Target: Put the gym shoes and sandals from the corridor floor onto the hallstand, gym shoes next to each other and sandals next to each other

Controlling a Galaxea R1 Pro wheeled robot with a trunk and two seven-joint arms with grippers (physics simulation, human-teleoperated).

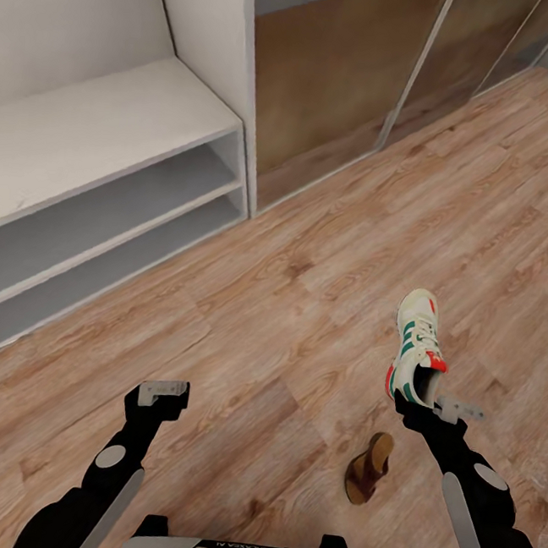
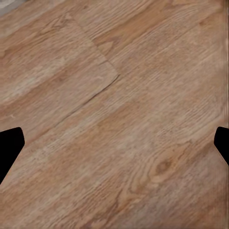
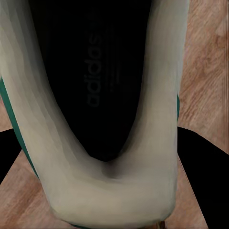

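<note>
sneaker lifted over the corridor floor

right gripper (image 1: 424,399) is clamping its fingers on the heel end of one gym shoe (image 1: 416,354), holding it clear of the wood-grain floor (image 1: 304,311), toe pointing away. the right wrist view is looking into the shoe's dark opening (image 3: 95,71). one sandal (image 1: 368,467) is lying on the floor just below the held shoe. left gripper (image 1: 163,391) is hovering with fingers spread wide, holding nothing. the white hallstand (image 1: 111,132) is standing to the left, shelves bare.
</note>
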